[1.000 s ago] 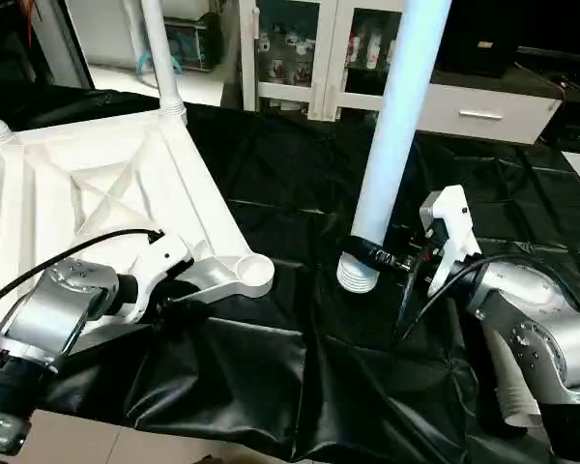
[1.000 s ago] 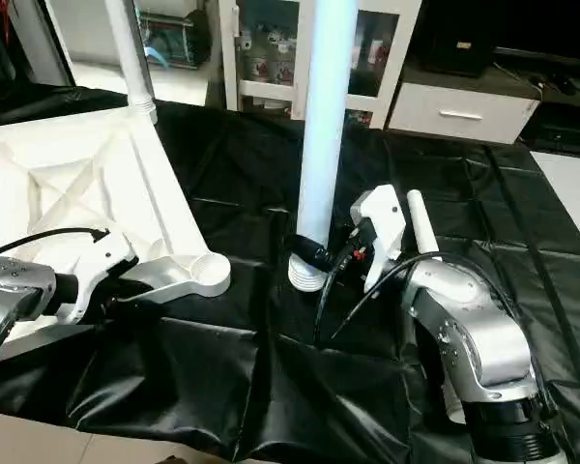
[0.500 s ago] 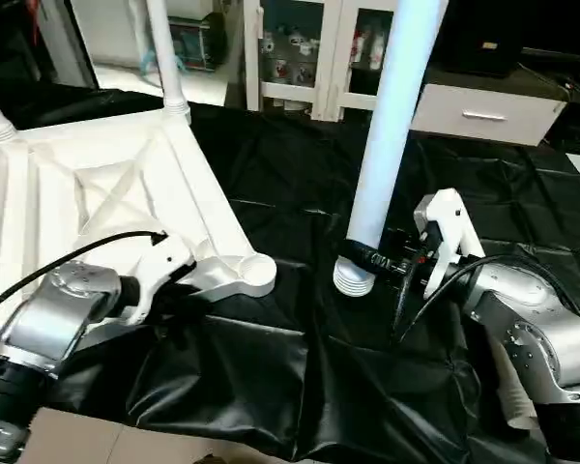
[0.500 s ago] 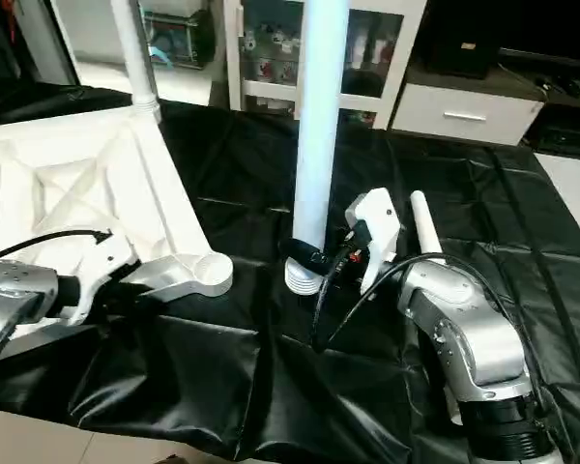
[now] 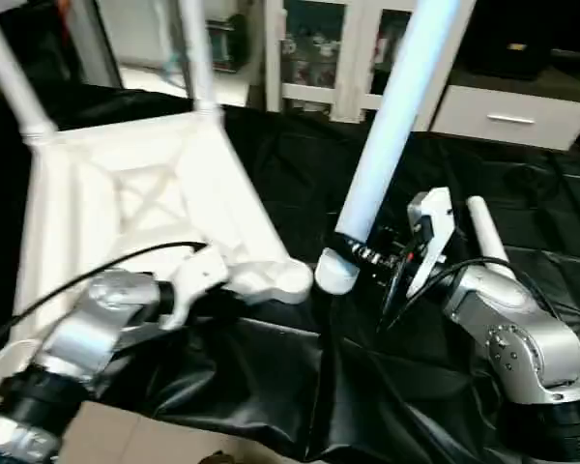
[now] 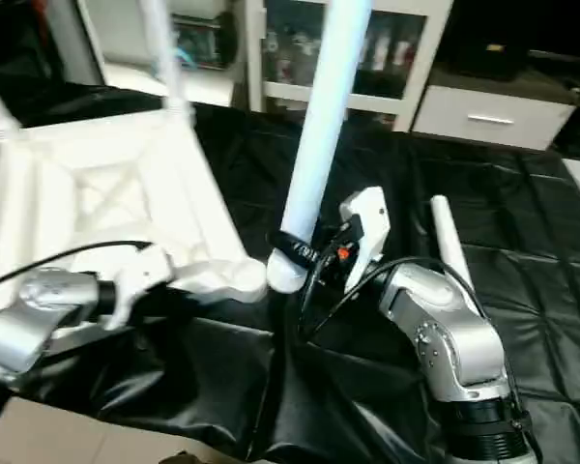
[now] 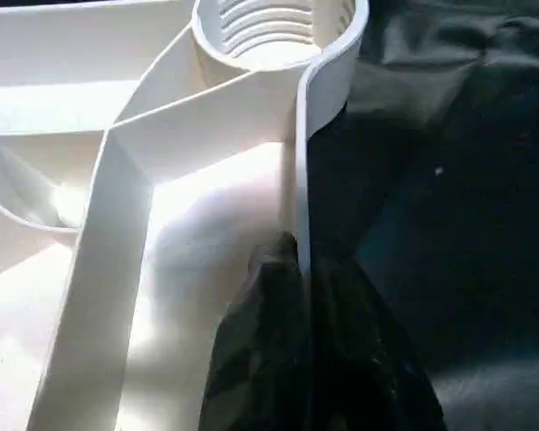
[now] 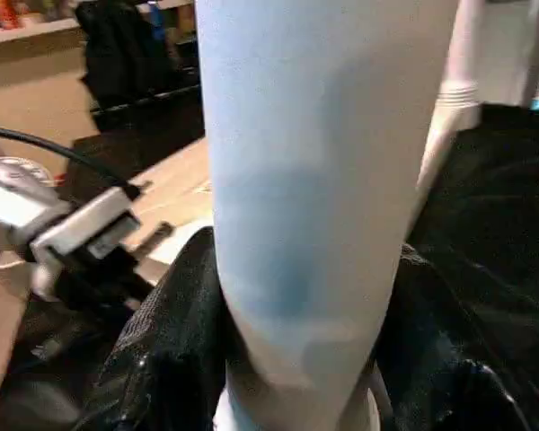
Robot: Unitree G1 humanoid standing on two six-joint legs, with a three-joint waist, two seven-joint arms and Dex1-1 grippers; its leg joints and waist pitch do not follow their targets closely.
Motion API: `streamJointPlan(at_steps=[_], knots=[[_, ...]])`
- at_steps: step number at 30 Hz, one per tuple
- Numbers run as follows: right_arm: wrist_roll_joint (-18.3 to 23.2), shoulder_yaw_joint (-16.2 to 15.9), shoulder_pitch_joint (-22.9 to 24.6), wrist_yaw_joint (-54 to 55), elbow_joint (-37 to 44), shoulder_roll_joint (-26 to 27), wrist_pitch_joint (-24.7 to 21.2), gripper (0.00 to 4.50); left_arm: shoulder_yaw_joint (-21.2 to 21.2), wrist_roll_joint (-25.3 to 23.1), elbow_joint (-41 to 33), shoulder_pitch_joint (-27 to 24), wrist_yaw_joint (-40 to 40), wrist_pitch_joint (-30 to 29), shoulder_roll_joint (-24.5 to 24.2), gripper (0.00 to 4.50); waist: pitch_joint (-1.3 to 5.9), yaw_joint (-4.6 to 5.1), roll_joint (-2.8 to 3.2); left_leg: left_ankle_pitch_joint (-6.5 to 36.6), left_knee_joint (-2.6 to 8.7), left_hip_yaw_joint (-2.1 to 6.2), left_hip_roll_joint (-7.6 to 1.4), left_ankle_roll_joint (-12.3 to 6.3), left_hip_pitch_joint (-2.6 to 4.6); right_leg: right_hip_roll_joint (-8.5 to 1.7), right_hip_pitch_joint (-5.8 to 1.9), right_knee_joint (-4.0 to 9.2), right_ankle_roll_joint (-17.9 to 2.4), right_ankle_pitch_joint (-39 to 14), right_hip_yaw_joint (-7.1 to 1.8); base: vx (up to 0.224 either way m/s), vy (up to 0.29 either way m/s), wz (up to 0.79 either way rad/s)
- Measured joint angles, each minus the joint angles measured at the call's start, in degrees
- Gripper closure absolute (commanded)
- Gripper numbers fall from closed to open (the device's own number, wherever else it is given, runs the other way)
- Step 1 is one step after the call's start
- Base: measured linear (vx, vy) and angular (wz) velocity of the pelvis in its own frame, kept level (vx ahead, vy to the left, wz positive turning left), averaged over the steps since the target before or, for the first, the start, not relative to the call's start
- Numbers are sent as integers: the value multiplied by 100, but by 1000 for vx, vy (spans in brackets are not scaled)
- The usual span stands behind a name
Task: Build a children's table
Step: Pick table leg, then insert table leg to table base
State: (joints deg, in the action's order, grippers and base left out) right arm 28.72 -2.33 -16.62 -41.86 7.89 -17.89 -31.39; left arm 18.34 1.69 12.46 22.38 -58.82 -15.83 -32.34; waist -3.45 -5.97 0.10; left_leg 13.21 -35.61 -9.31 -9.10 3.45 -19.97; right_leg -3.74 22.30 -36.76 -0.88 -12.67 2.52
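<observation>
The white tabletop [image 5: 126, 193] lies upside down on the black cloth, ribs up. Two legs [image 5: 198, 58] stand in its far corners. My left gripper [image 7: 296, 262] is shut on the tabletop's thin side wall, just behind the open threaded corner socket [image 7: 274, 27]. My right gripper [image 5: 355, 251] is shut on a long white leg [image 5: 391, 126], which leans to the right. That leg's threaded end [image 5: 333, 275] hangs right beside the near corner socket [image 5: 290, 280]. In the right wrist view the leg [image 8: 314, 180] stands between my black fingers [image 8: 166, 350].
Another white leg [image 5: 485, 230] lies on the black cloth [image 5: 271, 387] behind my right arm. Glass-door cabinets [image 5: 319, 43] and a white drawer unit [image 5: 507, 116] stand beyond the cloth. The cloth's front edge drops to pale floor [image 5: 145, 440].
My left gripper has closed on the tabletop's wall. My right gripper has tilted the leg and carried its threaded end left, up to the corner socket. The camera has shifted too.
</observation>
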Motion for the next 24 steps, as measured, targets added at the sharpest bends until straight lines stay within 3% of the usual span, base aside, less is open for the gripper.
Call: streamJointPlan(at_steps=[8, 14, 24], knots=[[-147, -277, -213, -57, -185, 42, -28, 264, 58, -40, 192, 77, -380, 313, 46, 450, 5, -6, 21, -10, 1, -39, -26, 10, -1, -7, 0, -1, 6, -1, 6, 0, 0, 0], [-409, -509, -225, -52, -726, 180, 133, 264, 75, -41, 240, 103, -489, 445, 63, 450, 5, -22, 21, -11, 4, -49, -29, 10, -9, -10, 7, -1, 9, -3, 7, 0, 0, 0], [-668, -632, -646, -24, -1612, 502, 583, 264, 47, -53, 254, 101, -551, 493, 87, 450, 5, -36, 20, -13, 7, -54, -30, 12, -15, -12, 16, -2, 9, -3, 8, 0, 0, 0]])
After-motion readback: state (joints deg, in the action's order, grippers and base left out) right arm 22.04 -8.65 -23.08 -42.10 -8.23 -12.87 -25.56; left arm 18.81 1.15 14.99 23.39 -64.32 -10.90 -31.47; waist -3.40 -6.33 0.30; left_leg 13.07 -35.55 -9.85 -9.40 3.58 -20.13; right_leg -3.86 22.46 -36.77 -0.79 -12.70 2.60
